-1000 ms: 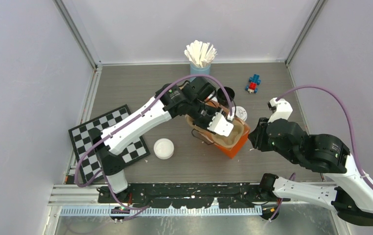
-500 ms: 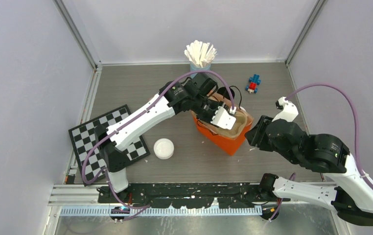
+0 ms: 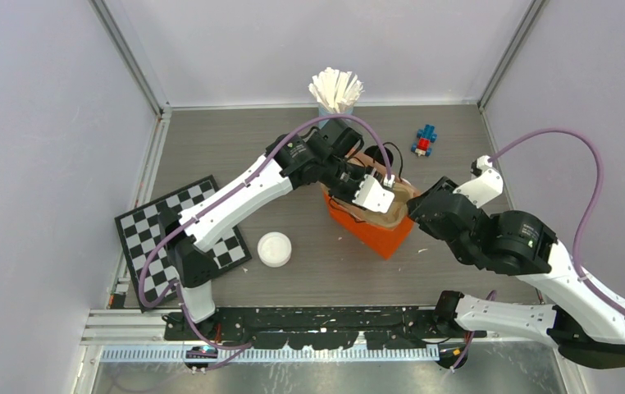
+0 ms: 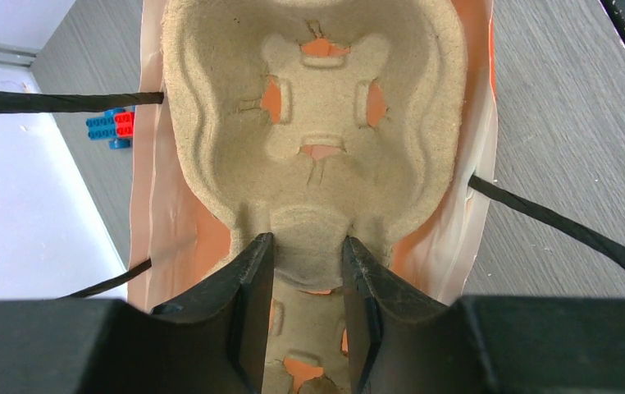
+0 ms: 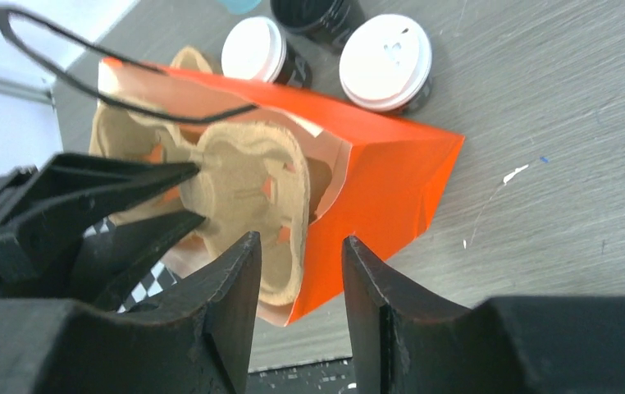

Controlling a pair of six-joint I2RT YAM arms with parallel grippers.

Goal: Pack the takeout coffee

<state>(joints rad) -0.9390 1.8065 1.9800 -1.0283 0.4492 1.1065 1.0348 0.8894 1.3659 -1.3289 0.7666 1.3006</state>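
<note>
— Where is the coffee?

— Out on the bench (image 3: 309,271), not in the orange bag (image 5: 375,172). In the right wrist view a lidded cup (image 5: 385,51) stands at the bag's 12 o'clock. A second lidded cup (image 5: 253,48) is at 11, partly behind the bag's upper edge. A third black cup (image 5: 317,15) sits between them, a little farther off. The frame cuts its top, so I cannot tell whether it has a lid.

— And the left pincer?

— The left pincer (image 4: 307,240) is clamped on the pulp carrier (image 4: 317,123), one finger on either side of the narrow bridge at the carrier's middle. The carrier lies in the bag's mouth with orange paper along both its sides. The black cord handles (image 4: 63,102) trail out at 3 and 9 o'clock in the left wrist view.

— The right one?

— The right pincer (image 5: 301,242) stands apart, holding nothing. The bag's lower corner shows in the gap between its fingers, though the view is too poor to say if either one touches the paper.

— What else from overhead?

— Taken from the bag, the blue cup of white stirrers (image 3: 335,90) is at 12 o'clock and a red-and-blue toy block (image 3: 425,141) is at 1. A checkerboard (image 3: 182,234) is at 9, and a round white tub (image 3: 275,249) is at 8, near the board's corner.
</note>
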